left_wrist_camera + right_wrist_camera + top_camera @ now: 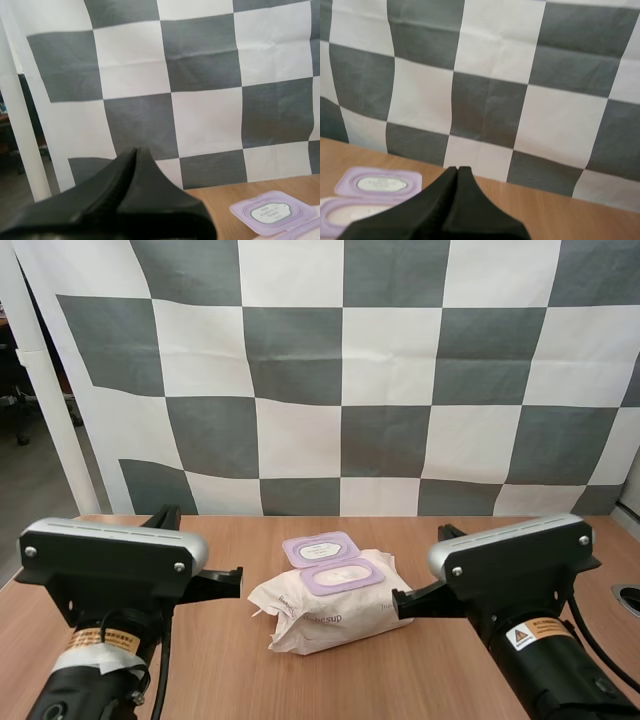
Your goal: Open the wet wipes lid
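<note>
With the lid apparently already flipped back on the pack, the left gripper and right gripper, jaws together, do best holding clear of it.

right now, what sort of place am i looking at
Probably a robot test bench, not a home: two arms stand at a wooden table, the left gripper and right gripper both shut, with a wet wipes pack between them, its lid flipped open.

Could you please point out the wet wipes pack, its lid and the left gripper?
wet wipes pack (332, 626): high view, front of the pale wrapper.
lid (320, 548): high view, centre of the open purple flap.
left gripper (136, 150): left wrist view, its closed fingertips.
</note>
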### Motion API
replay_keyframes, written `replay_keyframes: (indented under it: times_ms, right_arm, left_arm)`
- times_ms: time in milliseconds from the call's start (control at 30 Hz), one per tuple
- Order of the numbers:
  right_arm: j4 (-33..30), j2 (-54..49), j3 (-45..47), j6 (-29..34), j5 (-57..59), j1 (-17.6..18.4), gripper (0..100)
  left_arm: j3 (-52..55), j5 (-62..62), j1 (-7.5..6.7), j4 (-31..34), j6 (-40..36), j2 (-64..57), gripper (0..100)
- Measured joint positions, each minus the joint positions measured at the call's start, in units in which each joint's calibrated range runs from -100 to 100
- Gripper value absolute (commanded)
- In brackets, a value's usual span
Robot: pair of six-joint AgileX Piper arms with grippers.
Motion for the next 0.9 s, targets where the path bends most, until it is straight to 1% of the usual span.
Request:
replay_keyframes:
  times_ms: [67, 167, 267, 333, 467, 567, 600, 633, 700, 800, 900]
  right_arm:
    - [0.8, 0.0, 0.9, 0.0, -1.8, -0.3, 0]
    - [2.0, 0.0, 1.1, 0.0, -2.1, -1.1, 0]
    - [2.3, 0.0, 1.1, 0.7, 1.6, -1.3, 0]
    - [1.3, 0.0, 1.1, 0.9, 5.4, -1.3, 0]
    - [0.9, 0.0, 1.1, 1.4, 12.0, -1.3, 0]
    - [-0.4, 0.0, 1.1, 2.7, 14.9, -1.3, 0]
    - [-1.7, 0.0, 1.1, 4.4, 16.9, -1.3, 0]
    - [-4.4, 0.0, 1.1, 7.1, 20.3, -1.3, 0]
    - [-8.1, 0.0, 1.1, 10.3, 22.9, -1.3, 0]
    - [-13.1, 0.0, 1.1, 14.6, 23.3, -1.5, 0]
    - [-15.4, 0.0, 1.1, 18.3, 23.3, -1.6, 0]
  left_arm:
    - [0.8, -0.6, 0.0, -0.1, -1.4, 0.0, 0]
    - [0.8, 3.4, 0.0, -0.1, -4.3, 0.0, 0]
    - [0.8, 10.9, 0.0, -0.1, -4.8, 0.0, 0]
    - [0.8, 15.6, -0.11, -0.1, -5.0, 0.0, 0]
    - [0.8, 23.9, -0.1, -0.1, -7.3, 0.0, 0]
    - [0.8, 27.7, -0.1, -0.1, -7.8, 0.0, 0]
    - [0.8, 29.6, -0.1, -0.1, -8.0, 0.0, 0]
    - [0.8, 29.6, -0.1, -0.1, -8.0, 0.0, 0]
    - [0.8, 29.6, -0.1, -0.1, -8.3, 0.0, 0]
    - [0.8, 29.8, -0.1, -0.1, -9.0, 0.0, 0]
    - [0.8, 29.8, -0.1, -0.1, -9.3, 0.0, 0]
